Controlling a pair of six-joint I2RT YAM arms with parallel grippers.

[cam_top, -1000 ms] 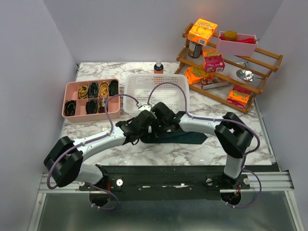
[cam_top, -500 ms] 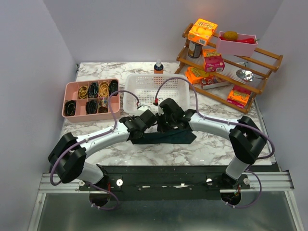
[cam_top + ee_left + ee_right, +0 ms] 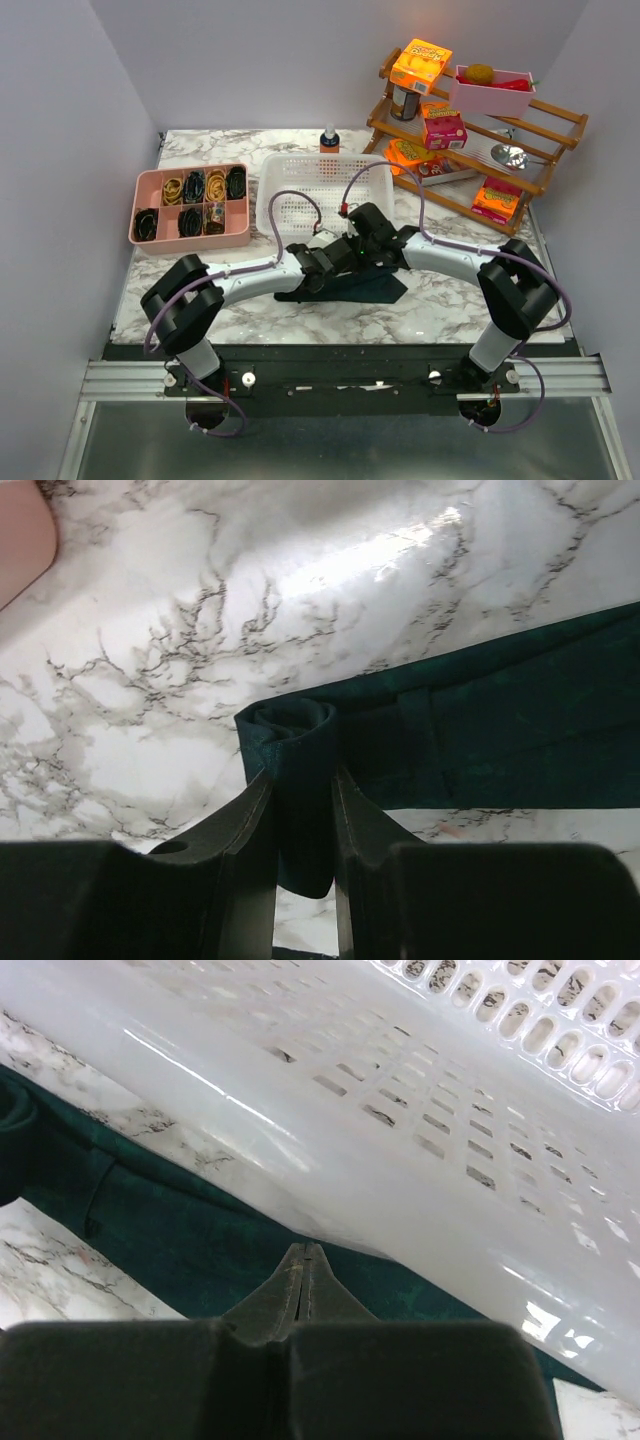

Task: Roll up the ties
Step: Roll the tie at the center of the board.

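Observation:
The dark teal tie (image 3: 365, 285) lies flat on the marble table just in front of the white basket (image 3: 300, 190). In the left wrist view its narrow end is wound into a small roll (image 3: 290, 720), and the rest of the tie (image 3: 500, 720) stretches off to the right. My left gripper (image 3: 303, 780) is shut on that rolled end; from above it (image 3: 322, 262) sits over the tie's left part. My right gripper (image 3: 305, 1252) is shut with nothing between its fingers, its tips resting on the tie (image 3: 180, 1230) right beside the basket wall (image 3: 400, 1110). From above the right gripper (image 3: 357, 252) is close to the left one.
A pink divided tray (image 3: 147, 182) with rolled items stands at the back left. A small bottle (image 3: 329, 138) stands behind the basket. A wooden rack (image 3: 470, 130) with snack packs fills the back right. Lilac cables loop over both arms.
The right gripper has shifted right and toward the basket. The left gripper has stayed about where it was. The tie's visible length on the table is about the same.

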